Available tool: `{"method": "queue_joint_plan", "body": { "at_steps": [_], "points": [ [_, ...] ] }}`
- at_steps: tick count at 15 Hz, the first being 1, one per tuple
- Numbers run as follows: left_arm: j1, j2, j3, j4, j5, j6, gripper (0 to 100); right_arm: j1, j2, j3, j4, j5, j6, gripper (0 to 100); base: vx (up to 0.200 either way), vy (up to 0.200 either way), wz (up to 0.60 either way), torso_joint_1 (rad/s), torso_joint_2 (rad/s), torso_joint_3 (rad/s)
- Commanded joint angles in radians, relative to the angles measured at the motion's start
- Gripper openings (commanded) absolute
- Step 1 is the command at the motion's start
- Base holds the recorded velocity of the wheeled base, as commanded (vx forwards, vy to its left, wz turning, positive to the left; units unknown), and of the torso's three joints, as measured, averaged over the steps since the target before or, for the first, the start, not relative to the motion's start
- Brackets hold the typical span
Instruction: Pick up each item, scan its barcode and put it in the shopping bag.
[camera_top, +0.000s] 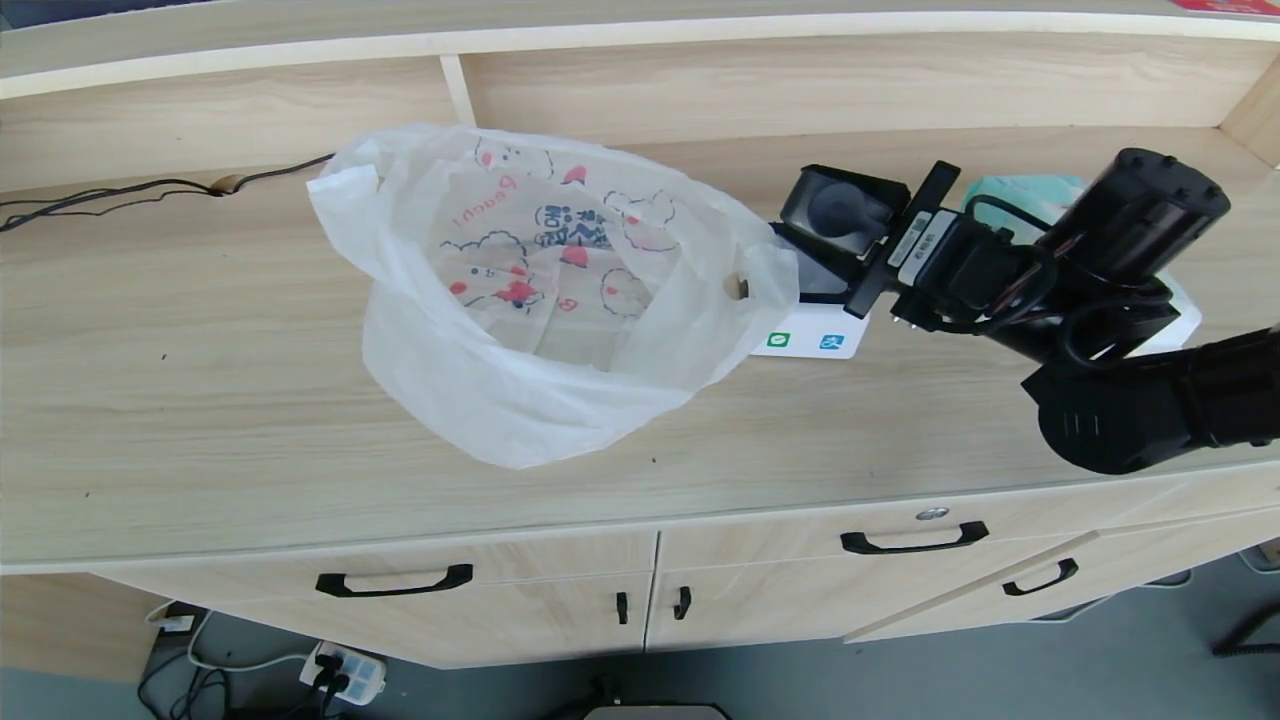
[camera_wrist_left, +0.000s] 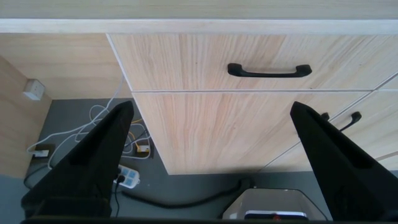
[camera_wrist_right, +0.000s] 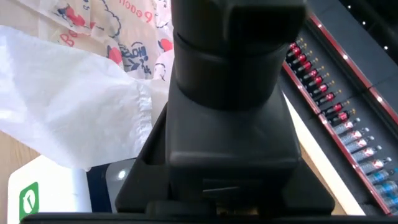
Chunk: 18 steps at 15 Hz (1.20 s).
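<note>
- The shopping bag (camera_top: 560, 300) sits around the middle of the counter (camera_top: 200, 400). It's white plastic with cartoon prints, mouth wide open, and I can't spot anything inside.
- A white scan box (camera_top: 812, 342) with a green and a blue icon on its front is right up against the bag, on the side toward the counter's right edge.
- The right gripper (camera_top: 872, 245) hangs over that box with a black boxy thing (camera_top: 843, 208) at its front. The fingers are clamped on that black thing.
- A teal soft pack (camera_top: 1022, 190) lies toward the back right corner, half hidden behind the arm.
- The left gripper (camera_wrist_left: 211, 106) is down below the front edge, facing the drawer fronts (camera_wrist_left: 205, 137). Its fingers are spread wide with nothing between them.
- A dark cable (camera_top: 120, 192) trails along the back left.
</note>
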Motion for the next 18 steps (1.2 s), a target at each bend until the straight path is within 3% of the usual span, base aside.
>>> {"method": "queue_joint_plan", "body": {
  "at_steps": [1, 3, 5, 8, 9, 11, 18],
  "points": [
    [0.000, 0.000, 0.000, -0.001, 0.000, 0.000, 100, 0.007, -0.115, 0.056, 0.021, -0.052, 0.064, 0, 0.000, 0.000, 0.00, 0.000, 0.00, 0.000],
    [-0.001, 0.000, 0.000, -0.001, 0.000, 0.000, 100, 0.092, -0.224, 0.150, 0.026, -0.210, 0.227, 0, 0.000, 0.000, 0.00, 0.000, 0.00, 0.000],
    [0.000, 0.000, 0.000, -0.001, 0.000, 0.000, 100, 0.245, -0.299, 0.265, 0.024, -0.397, 0.370, 0, 0.000, 0.000, 0.00, 0.000, 0.00, 0.000],
    [-0.001, 0.000, 0.000, -0.001, 0.000, 0.001, 100, 0.535, -0.349, 0.498, -0.046, -0.798, 0.606, 0, 0.000, 0.000, 0.00, 0.000, 0.00, 0.000],
    [-0.001, 0.000, 0.000, -0.001, 0.000, 0.001, 100, 0.595, -0.354, 0.524, -0.052, -0.862, 0.683, 0, 0.000, 0.000, 0.00, 0.000, 0.00, 0.000],
    [0.000, 0.000, 0.000, -0.001, 0.000, 0.001, 100, 0.615, -0.389, 0.527, -0.049, -0.896, 0.690, 0, 0.000, 0.000, 0.00, 0.000, 0.00, 0.000],
    [-0.001, 0.000, 0.000, -0.001, 0.000, 0.003, 100, 0.578, -0.438, 0.526, -0.042, -0.923, 0.724, 0, 0.000, 0.000, 0.60, 0.003, 0.00, 0.004]
  ]
}}
